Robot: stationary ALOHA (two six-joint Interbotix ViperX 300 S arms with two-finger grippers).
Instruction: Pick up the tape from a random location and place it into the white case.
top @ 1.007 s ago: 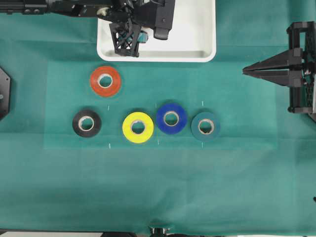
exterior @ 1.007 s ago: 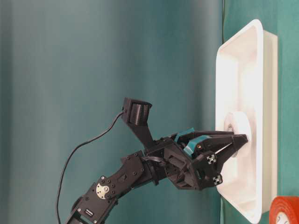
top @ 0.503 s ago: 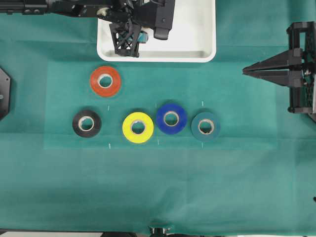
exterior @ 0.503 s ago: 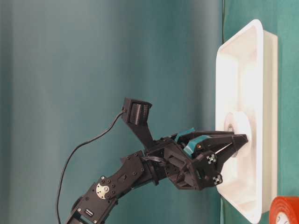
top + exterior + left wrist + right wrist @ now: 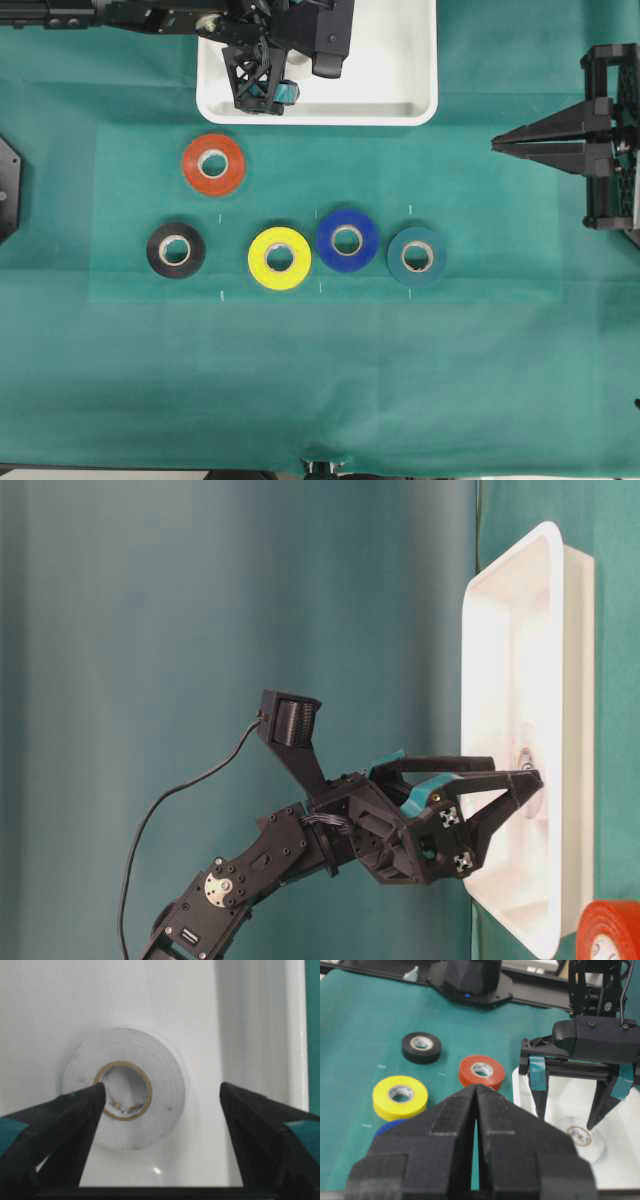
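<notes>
White case (image 5: 400,100) at the far edge of a green cloth (image 5: 400,380), rim raised, corners rounded; inside it, near the left end, the tape (image 5: 127,1087), a white roll with a pale core, lying flat on the case floor; left gripper (image 5: 160,1105) poised over it, fingers spread wide to either side of the roll and gripping nothing, one fingertip (image 5: 95,1095) overlapping the core in the wrist view, the other well clear toward the case wall; whether that tip touches the roll cannot be told. Right gripper (image 5: 497,145) at the right edge of the cloth, well apart from the case, fingers pressed together with nothing between them. On the cloth in front of the case: orange roll (image 5: 213,164); nearer, in a rough row, black roll (image 5: 176,249), yellow roll (image 5: 279,258), blue roll (image 5: 347,240) just beside the yellow, teal roll (image 5: 417,256).
</notes>
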